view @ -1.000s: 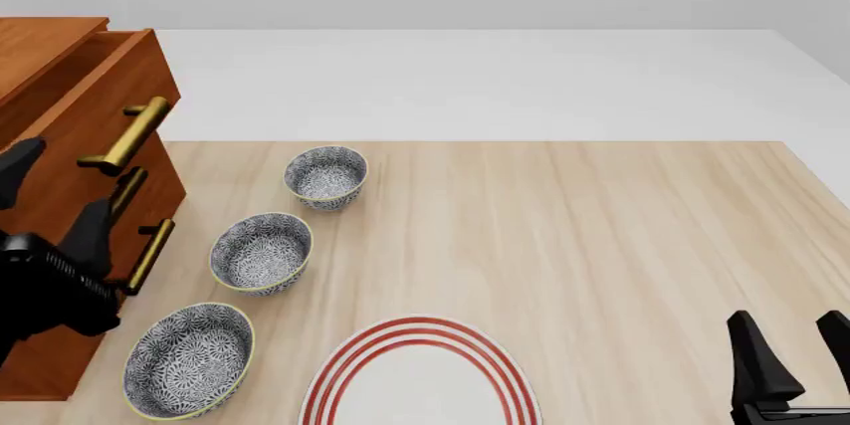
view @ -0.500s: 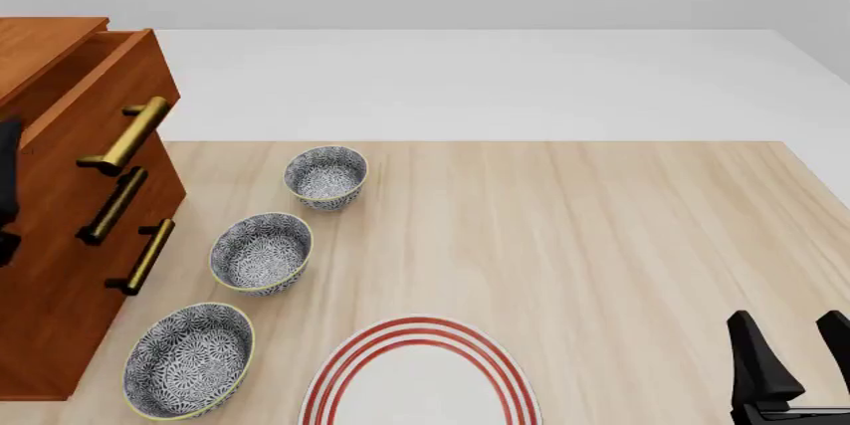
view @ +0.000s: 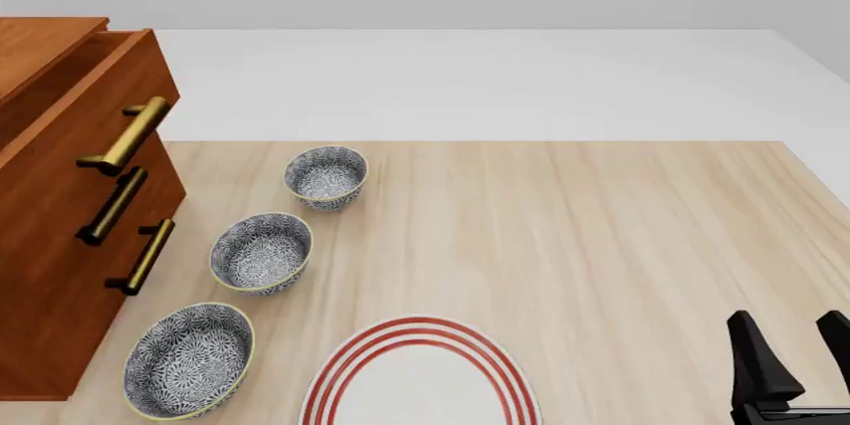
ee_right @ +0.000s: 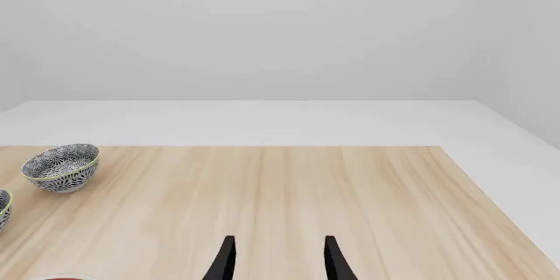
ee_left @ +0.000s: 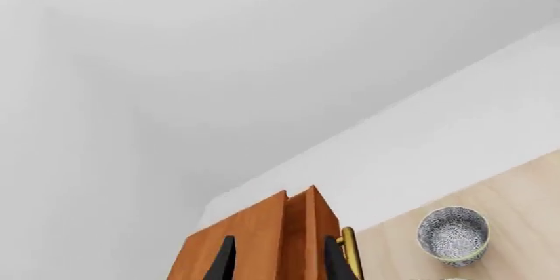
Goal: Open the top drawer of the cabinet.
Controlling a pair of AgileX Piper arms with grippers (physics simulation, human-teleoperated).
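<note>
- Front view: the right gripper sits at the table's near right corner, far from the cabinet, its two dark fingers standing apart with nothing between them.
- In the right wrist view, that gripper's fingertips frame only bare wood of the table.
- The left gripper shows only in the left wrist view, its two dark fingers spread wide and holding nothing, raised level with the cabinet's top.
- The cabinet, reddish-brown wood, stands at the table's left edge.
- The top drawer juts out from the cabinet's front, past the two drawers beneath it, and its open top shows.
- Its brass handle is a bar on the drawer front, with no gripper touching it.
- The lower drawers' handles sit below it, one under the other.
- Three patterned bowls line up just beside the cabinet's front, from its far end to its near end.
- A red-ringed white plate lies at the near edge, beyond the bowls from the cabinet.
</note>
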